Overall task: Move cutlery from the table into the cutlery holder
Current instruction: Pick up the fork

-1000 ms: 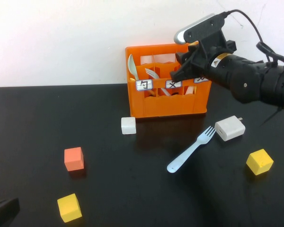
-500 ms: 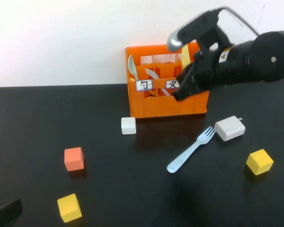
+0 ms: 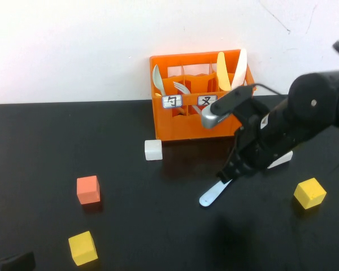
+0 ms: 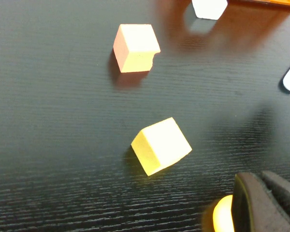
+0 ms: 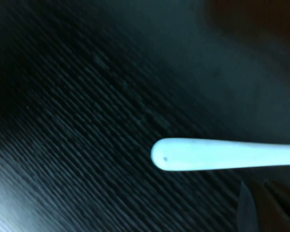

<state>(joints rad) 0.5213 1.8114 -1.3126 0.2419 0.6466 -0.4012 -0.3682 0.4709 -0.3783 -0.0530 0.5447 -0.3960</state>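
Left tool (image 3: 11, 262): it sits at the near left corner of the counter (image 3: 56, 141), well apart from all cutlery. Its fingers are together and hold nothing. I judge this arm is parked, so that the other arm can work alone.

Cubes: an orange cube (image 3: 88, 189) and a yellow cube (image 3: 82, 248) lie on the left part of the counter, a small white cube (image 3: 153, 149) just before the holder's left corner, and another yellow cube (image 3: 309, 193) at the right. They are not cutlery, so they have no place in the holder.

Cutlery holder (image 3: 181, 127): the orange crate stands upright at the back of the counter, against the wall, with its labels to the front. Probably each label names the kind for one compartment.

Cutlery inside: a pale spoon (image 3: 157, 79) stands in the left compartment, a fork (image 3: 182, 88) leans in the middle one, and a yellow and a white knife stand in the right one, handles down so that they lean on the dividers.

Light blue fork (image 3: 213, 193): it lies flat on the counter before the holder. Only its handle end shows; the rest is under the right arm.

Right tool (image 3: 233, 169): it is low over the fork's shaft, with fingers together. They do not touch the shaft yet; they are still above it.

Step in hand: I judge it is the grasp of the last loose piece.
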